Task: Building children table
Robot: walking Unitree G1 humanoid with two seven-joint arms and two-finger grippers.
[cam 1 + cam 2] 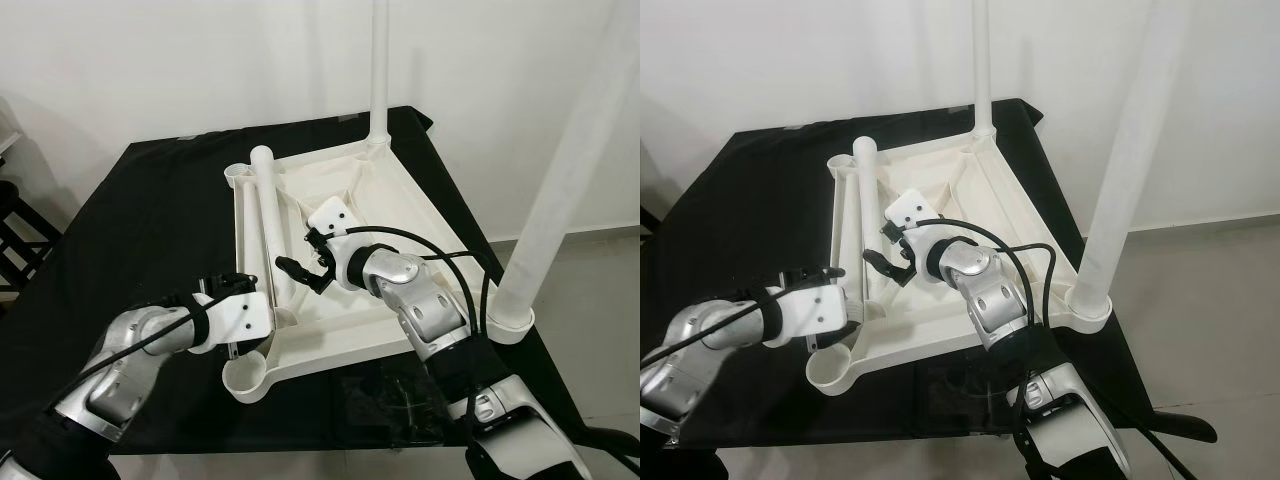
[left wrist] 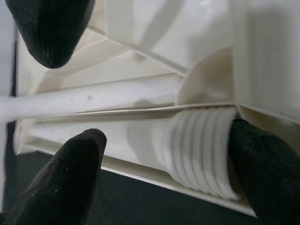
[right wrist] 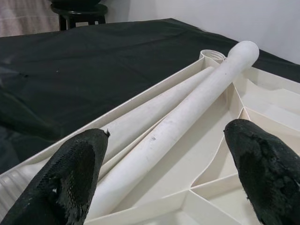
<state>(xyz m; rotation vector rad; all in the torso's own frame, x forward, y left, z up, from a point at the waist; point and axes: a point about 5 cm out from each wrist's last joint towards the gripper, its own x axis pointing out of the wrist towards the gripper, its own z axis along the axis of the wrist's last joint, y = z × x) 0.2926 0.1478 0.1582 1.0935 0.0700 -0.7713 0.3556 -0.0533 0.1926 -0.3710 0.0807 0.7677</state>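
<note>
- Two grippers work over a white plastic tabletop (image 1: 400,205) that lies upside down on a black cloth (image 1: 150,200), its ribbed underside facing up.
- At the far left edge of the head views, part of a dark stool (image 1: 15,240) stands beside the cloth-covered surface.
- The left gripper (image 1: 232,285) sits at the near left side of the tabletop, by its outer rim. In the left wrist view its fingers (image 2: 70,164) are spread apart, and the threaded end of a leg (image 2: 201,154) lies between them inside the rim; one fingertip touches that thread.
- Just below the left gripper, the near left corner socket (image 1: 250,378) of the tabletop is a round open cup.
- Two loose white legs lie side by side in the tabletop along its left edge. The upper leg (image 1: 268,215) runs from near the far left corner towards the left gripper, and the second leg (image 3: 154,112) lies against it on the rim side.
- The right gripper (image 1: 305,268) hovers over the middle of the tabletop, pointing left at the loose legs. Its fingers (image 3: 75,173) are wide apart and hold nothing; in the right wrist view the legs lie between and beyond them.
- A thin-looking leg (image 1: 380,60) stands upright in the far right corner.
- A thicker-looking leg (image 1: 560,170) stands in the near right corner socket (image 1: 505,320), at the cloth's edge.
</note>
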